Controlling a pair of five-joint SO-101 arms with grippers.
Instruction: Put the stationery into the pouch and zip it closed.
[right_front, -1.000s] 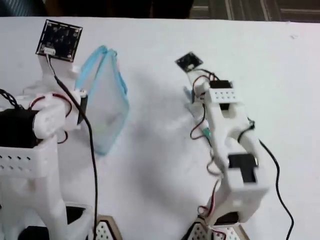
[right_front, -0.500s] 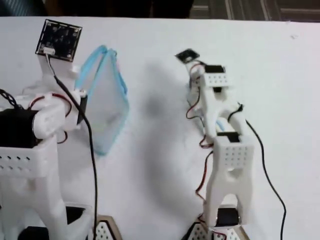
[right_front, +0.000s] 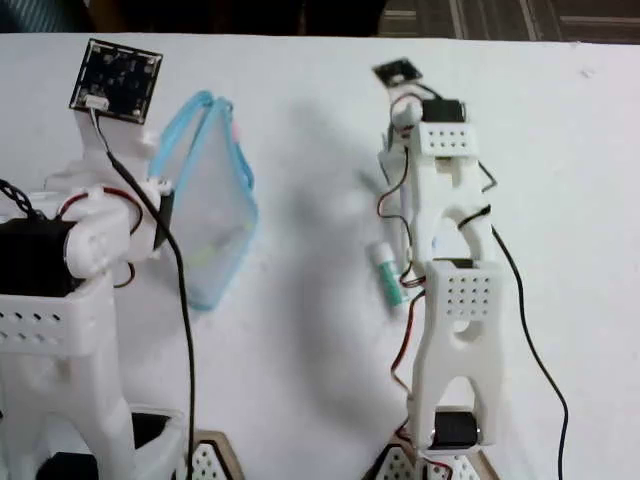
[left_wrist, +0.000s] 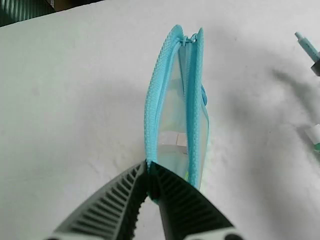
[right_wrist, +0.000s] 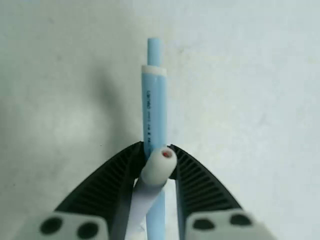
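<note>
- Up the picture goes the right arm (right_front: 455, 300). A second ago it was bent low at the middle right of the high view. Now it stretches toward the top, and its little camera board (right_front: 397, 70) is near the far edge of the table (right_front: 300, 90).
- Where the arm was in the way before, a green and white tube (right_front: 388, 272) now shows. It lies flat on the white table just left of the arm, near the middle of the frame.
- The left arm (right_front: 60, 270) and the pouch (right_front: 215, 210) have not moved. They sit at the left side of the high view.
- The right claw (right_wrist: 156, 150) is almost closed and pinches two things at once. One is a blue pen (right_wrist: 152, 100) that pokes out past the tips toward the top of the frame. The other is a white stick (right_wrist: 159, 165) with a red dot on its end, tilted across the pen.
- The left claw (left_wrist: 148, 172) is squeezed tight on one end of the pouch's blue zipper edge, at the bottom middle of the frame.
- The pouch is see-through with blue trim and stands up on its edge. Its mouth is open by a thin gap between the two zipper sides.
- A bit of yellow-green shows through the pouch's side, but I cannot tell what it is.
</note>
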